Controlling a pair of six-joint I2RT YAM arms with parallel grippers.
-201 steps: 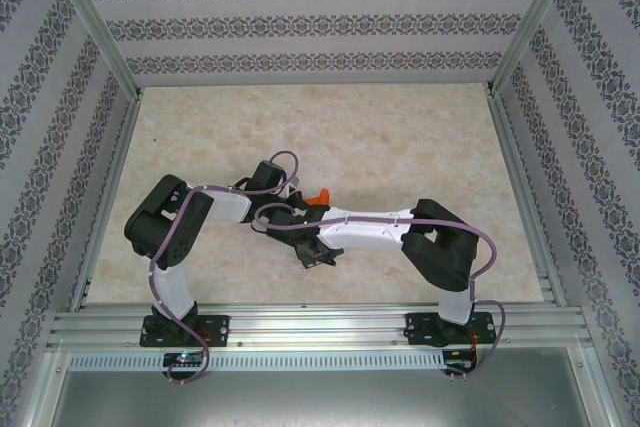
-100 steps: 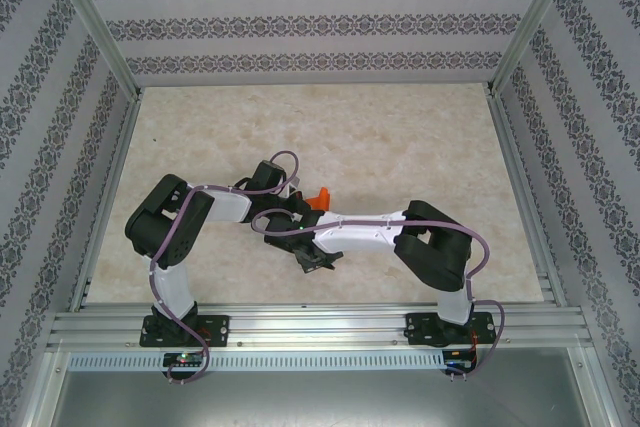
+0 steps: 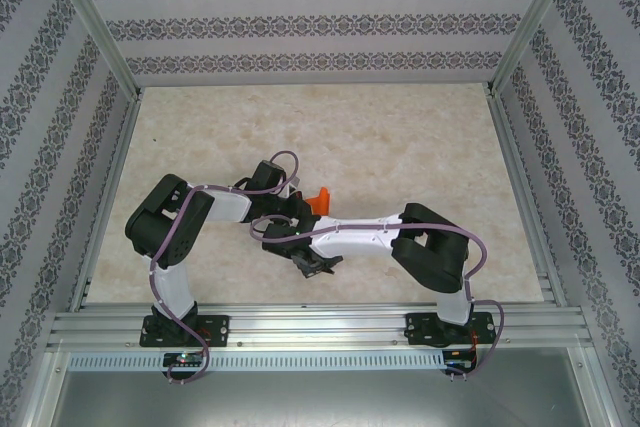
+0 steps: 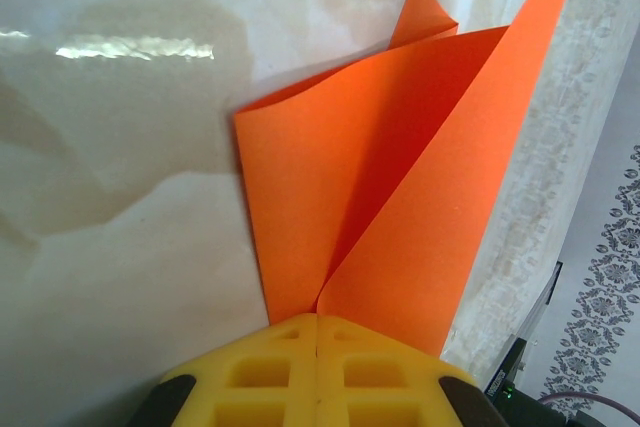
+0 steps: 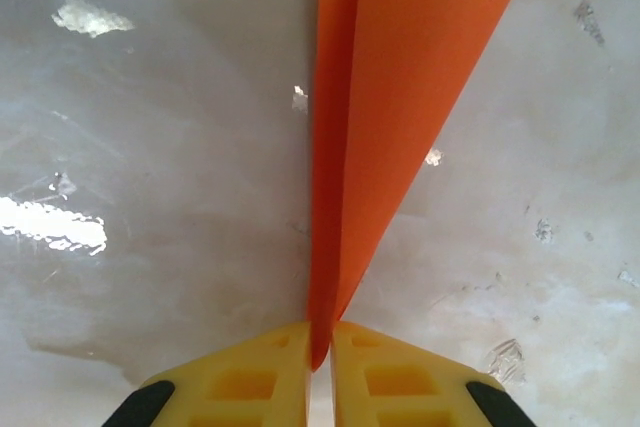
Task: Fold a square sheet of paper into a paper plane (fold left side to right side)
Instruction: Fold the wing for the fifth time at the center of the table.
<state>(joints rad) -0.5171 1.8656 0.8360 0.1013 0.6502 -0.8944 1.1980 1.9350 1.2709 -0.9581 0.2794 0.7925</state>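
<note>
**Both grippers on the half-folded sheet, mid-table**

Our left gripper [image 4: 318, 332] has its yellow pads pressed together, with the orange sheet [image 4: 400, 177] coming straight out of the seam. The two layers part into a loose V above it, so this side has not been creased flat. Our right gripper [image 5: 320, 342] is closed down to a thin slit on the sheet's narrow doubled edge. There the layers lie nearly face to face.

We judge the left grip is there to keep the sheet still while the right gripper slides along the folded edge to crease it. The paper is thin and would sag or slip if not held.

From above, the sheet sits near the middle of the table [image 3: 400, 137], just beyond the two wrists, which crowd each other closely. We cannot tell whether its far corner touches the surface. Open marble lies beyond and to the right, and the patterned walls [image 3: 320, 27] are well apart. The tight spot is between the arms.
</note>
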